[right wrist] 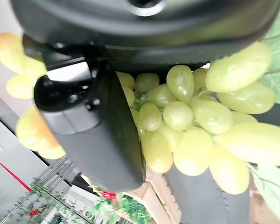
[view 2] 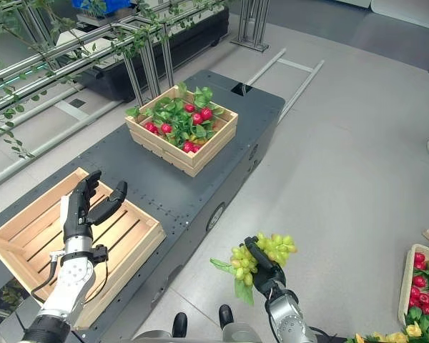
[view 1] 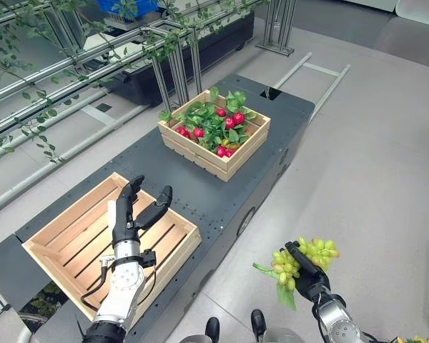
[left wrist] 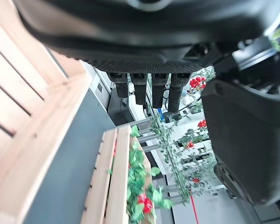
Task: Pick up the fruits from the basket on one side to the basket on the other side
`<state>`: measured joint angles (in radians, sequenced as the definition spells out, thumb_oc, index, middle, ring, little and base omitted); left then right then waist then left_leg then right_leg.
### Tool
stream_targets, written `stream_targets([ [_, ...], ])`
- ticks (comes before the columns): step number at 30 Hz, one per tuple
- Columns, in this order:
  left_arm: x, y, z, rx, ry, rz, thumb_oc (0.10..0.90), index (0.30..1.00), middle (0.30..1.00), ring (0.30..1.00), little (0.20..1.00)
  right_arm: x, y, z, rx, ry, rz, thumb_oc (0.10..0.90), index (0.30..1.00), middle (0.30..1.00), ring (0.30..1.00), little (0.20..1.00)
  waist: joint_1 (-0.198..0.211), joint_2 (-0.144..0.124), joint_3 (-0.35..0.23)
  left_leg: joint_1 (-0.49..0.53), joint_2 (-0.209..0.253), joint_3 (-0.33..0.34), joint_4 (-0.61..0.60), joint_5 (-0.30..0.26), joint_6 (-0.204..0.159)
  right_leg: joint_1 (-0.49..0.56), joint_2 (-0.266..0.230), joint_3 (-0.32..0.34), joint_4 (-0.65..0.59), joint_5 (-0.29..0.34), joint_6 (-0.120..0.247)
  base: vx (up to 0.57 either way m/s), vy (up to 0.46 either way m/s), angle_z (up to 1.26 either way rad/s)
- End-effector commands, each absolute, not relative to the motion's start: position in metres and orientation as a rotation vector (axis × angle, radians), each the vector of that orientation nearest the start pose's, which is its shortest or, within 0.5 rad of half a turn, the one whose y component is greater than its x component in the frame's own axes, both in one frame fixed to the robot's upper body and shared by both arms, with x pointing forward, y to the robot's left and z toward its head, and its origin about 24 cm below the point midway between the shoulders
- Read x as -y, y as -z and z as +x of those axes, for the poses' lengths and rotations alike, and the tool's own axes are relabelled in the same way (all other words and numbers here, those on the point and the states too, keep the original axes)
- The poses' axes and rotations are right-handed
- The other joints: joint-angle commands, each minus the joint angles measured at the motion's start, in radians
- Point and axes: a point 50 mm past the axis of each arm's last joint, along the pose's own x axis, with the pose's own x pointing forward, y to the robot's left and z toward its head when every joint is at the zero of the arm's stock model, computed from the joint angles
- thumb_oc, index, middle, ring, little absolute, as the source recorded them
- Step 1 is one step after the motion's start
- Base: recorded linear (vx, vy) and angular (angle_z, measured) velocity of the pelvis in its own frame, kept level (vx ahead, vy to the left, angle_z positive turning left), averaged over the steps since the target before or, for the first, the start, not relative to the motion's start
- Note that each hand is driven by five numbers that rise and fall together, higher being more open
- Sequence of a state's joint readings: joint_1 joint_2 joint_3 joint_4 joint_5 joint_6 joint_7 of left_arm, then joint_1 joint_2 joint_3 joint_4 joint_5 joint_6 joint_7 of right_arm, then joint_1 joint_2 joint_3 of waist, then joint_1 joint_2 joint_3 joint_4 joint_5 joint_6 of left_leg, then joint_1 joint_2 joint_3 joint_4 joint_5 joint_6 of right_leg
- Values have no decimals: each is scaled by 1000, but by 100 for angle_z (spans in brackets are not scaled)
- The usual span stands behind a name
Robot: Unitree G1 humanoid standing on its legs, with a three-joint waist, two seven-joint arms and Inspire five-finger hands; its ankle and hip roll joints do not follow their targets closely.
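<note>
My right hand hangs over the floor beside the dark platform, shut on a bunch of green grapes with a leaf; the right wrist view shows the grapes pressed under the thumb. My left hand is open, fingers straight, above the empty wooden crate at the near end of the platform. At the far end stands a second wooden crate holding red fruits among green leaves.
The dark platform carries both crates, with grey floor to its right. Metal rails with leafy vines run along the left. Another crate of red fruit stands on the floor at the far right.
</note>
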<state>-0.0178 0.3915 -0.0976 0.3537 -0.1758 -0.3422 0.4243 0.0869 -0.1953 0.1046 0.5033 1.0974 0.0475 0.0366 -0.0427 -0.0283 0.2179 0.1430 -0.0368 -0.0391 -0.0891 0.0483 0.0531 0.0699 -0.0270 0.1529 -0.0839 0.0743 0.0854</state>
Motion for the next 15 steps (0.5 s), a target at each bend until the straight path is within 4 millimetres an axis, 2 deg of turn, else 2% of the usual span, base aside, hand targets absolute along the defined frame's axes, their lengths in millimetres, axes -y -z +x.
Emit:
stream_targets([
  [1, -233, -59, 266, 283, -338, 182, 800, 900, 900, 900, 900, 181, 57, 214, -439, 140, 860, 400, 300, 300, 300, 300, -37, -3, -81, -65, -9, 58, 199, -219, 14, -11, -52, -10, 72, -58, 5, -101, 178, -46],
  [3, -228, -60, 270, 291, -312, 179, 800, 900, 900, 900, 900, 181, 58, 212, -440, 151, 865, 400, 300, 300, 300, 300, -52, -8, -63, -81, -16, 91, 251, -251, 29, -39, -59, 16, 84, -37, 19, -141, 212, -52],
  [4, -225, -62, 272, 299, -293, 191, 800, 900, 900, 900, 900, 182, 62, 208, -443, 171, 880, 400, 300, 300, 300, 300, -64, -11, -51, -90, -31, 107, 268, -265, 40, -62, -71, 33, 65, 12, 36, -139, 183, -42],
  [5, -225, -62, 273, 299, -293, 191, 800, 900, 900, 900, 900, 182, 62, 208, -443, 171, 881, 400, 300, 300, 300, 300, -63, -11, -51, -91, -31, 108, 269, -266, 40, -62, -71, 33, 64, 13, 37, -186, 203, -48],
  [6, -225, -61, 273, 294, -288, 208, 800, 900, 900, 900, 900, 183, 65, 205, -455, 174, 893, 400, 300, 300, 300, 300, -60, -12, -43, -87, -36, 125, 265, -263, 36, -78, -92, -4, 37, 67, 45, -120, 99, -47],
  [7, -228, -61, 271, 291, -296, 220, 800, 900, 900, 900, 900, 183, 65, 205, -459, 168, 896, 400, 300, 300, 300, 300, -52, -11, -37, -78, -32, 143, 252, -254, 28, -86, -103, -50, 32, 89, 47, -201, 139, -64],
  [8, -236, -61, 264, 281, -332, 233, 800, 900, 900, 900, 900, 180, 65, 205, -473, 131, 898, 400, 300, 300, 300, 300, -33, -5, -24, -49, -16, 192, 218, -236, 13, -112, -125, -178, 82, 125, 57, -191, 108, -86],
  [9, -245, -60, 258, 269, -359, 233, 800, 900, 900, 900, 900, 177, 64, 206, -480, 108, 903, 400, 300, 300, 300, 300, -15, 1, -18, -32, -4, 235, 188, -218, 4, -135, -147, -268, 149, 148, 64, -210, 191, -146],
  [10, -257, -57, 248, 246, -394, 232, 800, 900, 900, 900, 900, 172, 64, 209, -481, 68, 903, 400, 300, 300, 300, 300, 8, 34, -9, 5, 22, 269, 126, -194, -2, -131, -172, -364, 333, 86, 58, -152, 158, -173],
  [11, -259, -56, 246, 241, -393, 231, 800, 900, 900, 900, 900, 172, 63, 209, -477, 63, 905, 400, 300, 300, 300, 300, 12, 38, -8, 10, 24, 272, 114, -188, -1, -133, -176, -369, 357, 71, 54, -121, 137, -203],
  [13, -265, -53, 244, 211, -383, 218, 800, 900, 900, 900, 900, 169, 63, 209, -472, 54, 912, 400, 300, 300, 300, 300, 23, 53, -19, 10, 26, 277, 82, -176, 9, -115, -183, -396, 513, -10, 25, -82, 40, -144],
  [14, -265, -47, 242, 173, -389, 198, 800, 900, 900, 900, 900, 166, 64, 210, -474, 49, 914, 400, 300, 300, 300, 300, 39, 57, -35, 2, 25, 288, 82, -178, 13, -94, -198, -433, 580, -67, 7, -51, -79, -64],
  [15, -264, -38, 240, 123, -396, 156, 800, 900, 900, 900, 900, 161, 65, 211, -477, 48, 921, 400, 300, 300, 300, 300, 53, 49, -50, -8, 24, 297, 91, -179, 12, -53, -197, -458, 537, -96, 1, -33, -118, -46],
])
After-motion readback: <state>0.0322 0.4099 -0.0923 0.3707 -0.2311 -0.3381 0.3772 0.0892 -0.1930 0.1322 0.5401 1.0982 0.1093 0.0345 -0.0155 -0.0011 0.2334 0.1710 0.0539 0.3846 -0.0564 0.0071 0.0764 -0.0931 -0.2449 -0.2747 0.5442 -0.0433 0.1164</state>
